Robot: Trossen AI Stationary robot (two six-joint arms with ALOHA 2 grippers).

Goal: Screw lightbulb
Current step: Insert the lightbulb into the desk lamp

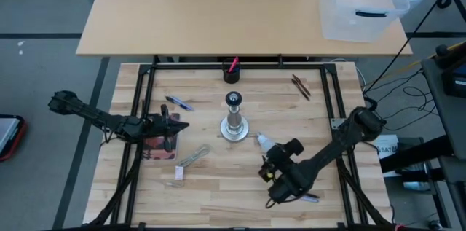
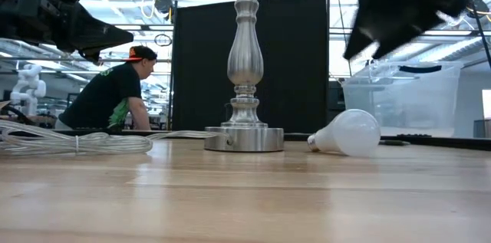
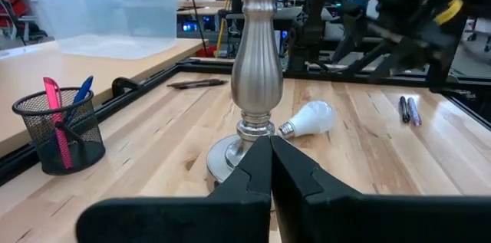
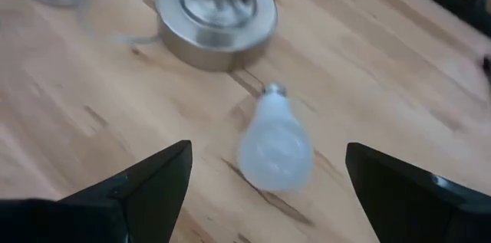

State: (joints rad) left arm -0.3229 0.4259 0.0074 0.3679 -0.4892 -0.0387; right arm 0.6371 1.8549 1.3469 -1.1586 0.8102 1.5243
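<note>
The lightbulb (image 1: 265, 142) lies on the table (image 1: 218, 187) just right of the socket stand (image 1: 234, 120), base toward it

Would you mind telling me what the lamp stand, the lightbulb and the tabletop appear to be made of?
The lamp stand looks like brushed silvery metal, with soft reflections along its turned post. The lightbulb has a frosted white globe, glass or plastic, and a metallic screw base. The tabletop looks like pale wood, with plank seams and grain.

Your tall silvery metal lamp stand (image 1: 233, 119) blocks the table's middle. Just beside its disc foot lies the frosted white lightbulb (image 1: 265, 143), bare wood all around it. Left of the stand, the coiled clear cord (image 1: 191, 158) clutters the approach; behind it, the black mesh pen cup (image 1: 231, 73).
</note>
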